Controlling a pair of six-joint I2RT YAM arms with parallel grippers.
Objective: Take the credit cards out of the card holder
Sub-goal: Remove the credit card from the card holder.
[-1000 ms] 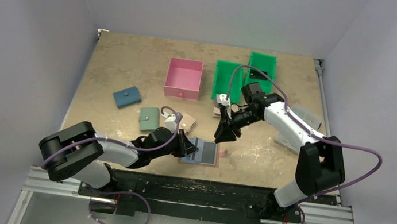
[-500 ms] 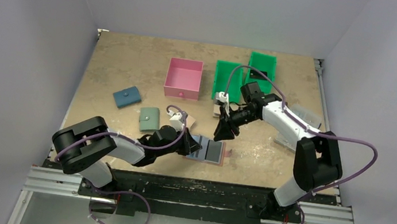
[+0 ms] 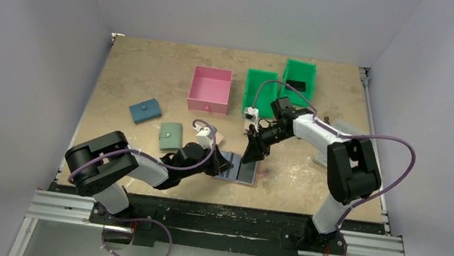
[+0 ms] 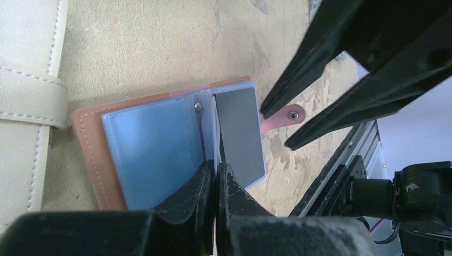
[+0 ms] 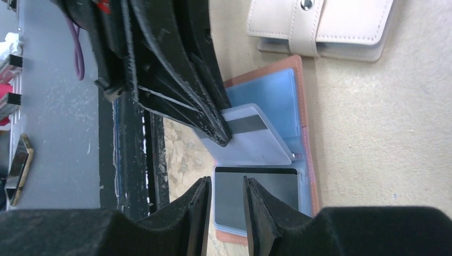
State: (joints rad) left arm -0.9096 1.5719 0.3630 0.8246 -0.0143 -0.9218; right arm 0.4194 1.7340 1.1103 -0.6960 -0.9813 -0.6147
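Where grey walls [image 3: 36, 43] box the tan tabletop [image 3: 145, 71], the left gripper [image 4: 215, 173] pinches a pale card [image 5: 250, 141] at lower centre; the right gripper [image 5: 226, 184] hangs narrowly parted.

Leather, plastic and a gritty tabletop

The card holder [image 4: 85, 133] looks like smooth reddish-brown leather with a stitched edge. Its blue sleeves [image 4: 152, 144] are shiny soft plastic, and the little snap [image 4: 198, 106] is metal. The dark card [image 4: 242, 133] is fairly matt plastic, and the pale card [image 5: 256, 146] is smooth with a dark stripe. The beige wallet [image 4: 26, 74] is matt stitched leather, and the table [image 4: 149, 48] is rough, speckled, chipboard-ish stuff.
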